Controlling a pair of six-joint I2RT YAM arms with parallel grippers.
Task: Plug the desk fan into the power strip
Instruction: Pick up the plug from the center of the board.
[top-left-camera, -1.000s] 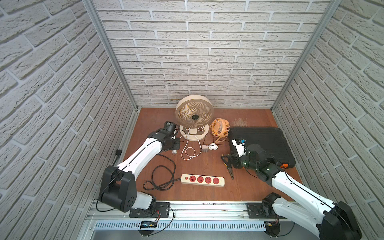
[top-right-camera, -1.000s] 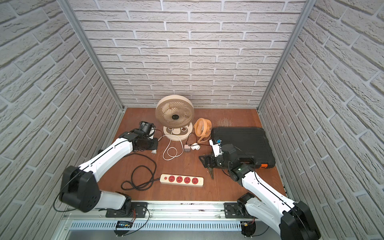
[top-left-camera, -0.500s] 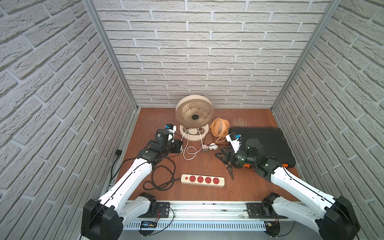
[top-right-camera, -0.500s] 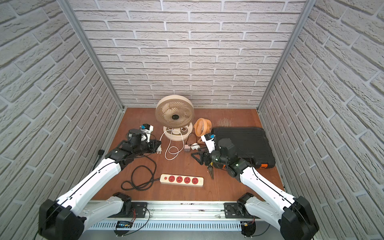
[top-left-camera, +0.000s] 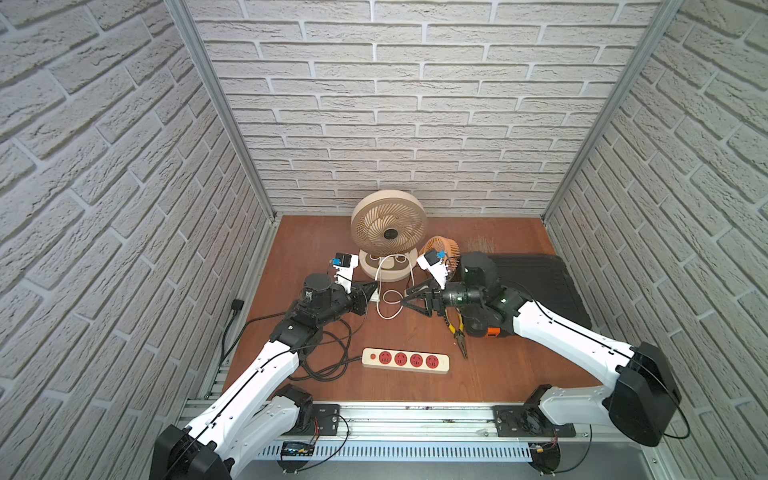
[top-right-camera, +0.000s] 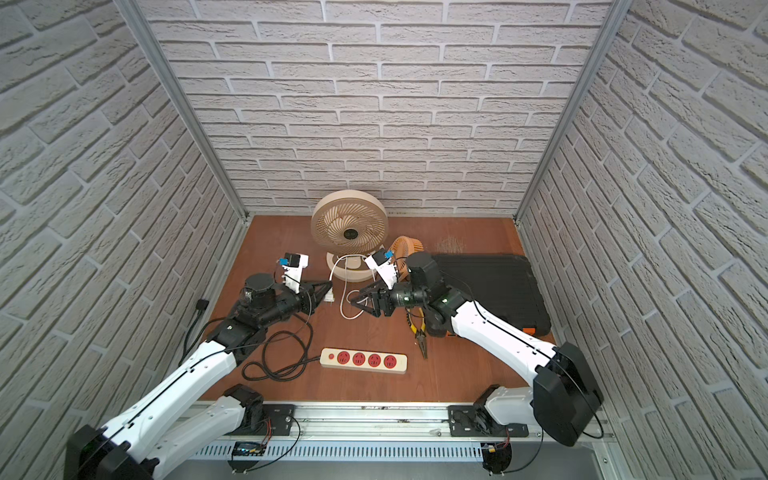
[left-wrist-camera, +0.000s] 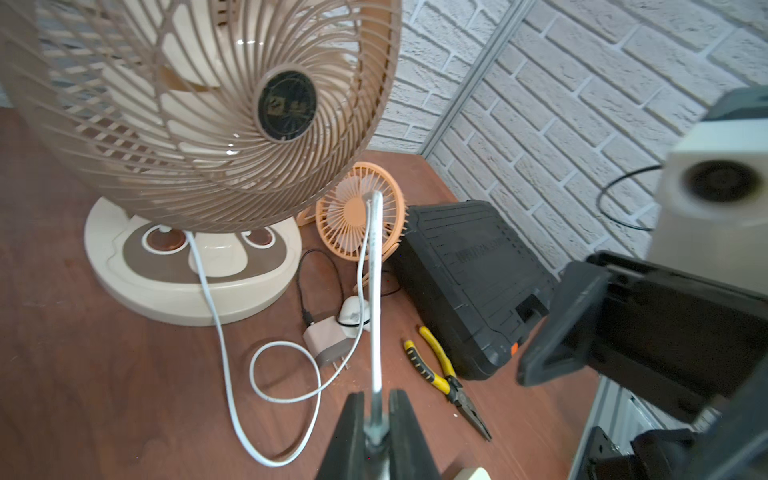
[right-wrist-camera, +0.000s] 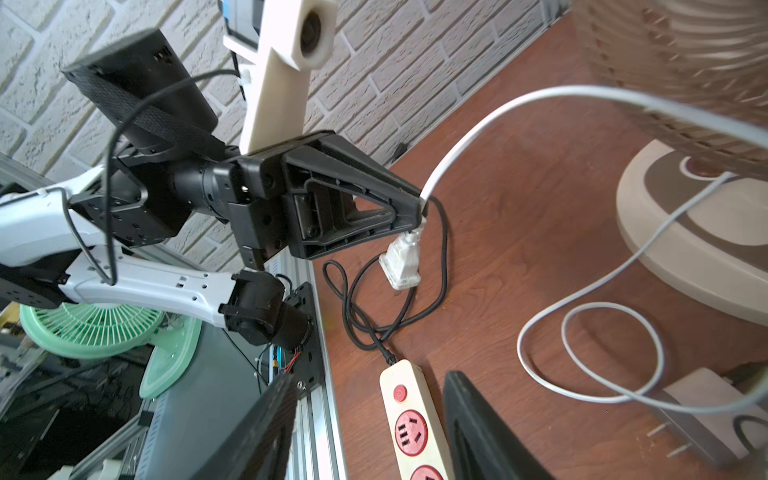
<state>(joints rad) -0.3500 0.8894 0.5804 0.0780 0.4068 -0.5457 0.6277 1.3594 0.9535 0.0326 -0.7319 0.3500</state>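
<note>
In both top views the beige desk fan (top-left-camera: 388, 235) (top-right-camera: 349, 226) is seen upright at the back of the table (top-left-camera: 316, 249). The power strip (top-left-camera: 405, 360) (top-right-camera: 363, 360) is laid flat near the front edge, between the two arms. Its red button is turned toward the left arm and its black cord (top-left-camera: 345, 362) is looped beside that arm. The left gripper (top-left-camera: 375, 286) (top-right-camera: 329, 286) is closed on the fan's white cord (top-left-camera: 379, 309). The right gripper (top-left-camera: 404, 298) (top-right-camera: 354, 300) is held just across from it, jaws parted. Pliers (top-left-camera: 458, 334) are spotted beside a black case (top-left-camera: 540, 282).

Over to the left wrist: the white cord (left-wrist-camera: 375, 316) is shown pinched between shut jaws, with the desk fan (left-wrist-camera: 208, 112) right ahead.

And from the right wrist, the plug (right-wrist-camera: 401, 262) is seen hanging just under the left gripper (right-wrist-camera: 420, 208). The power strip (right-wrist-camera: 409, 419) is framed, button end first, between the spread jaws of the right gripper (right-wrist-camera: 370, 380).
</note>
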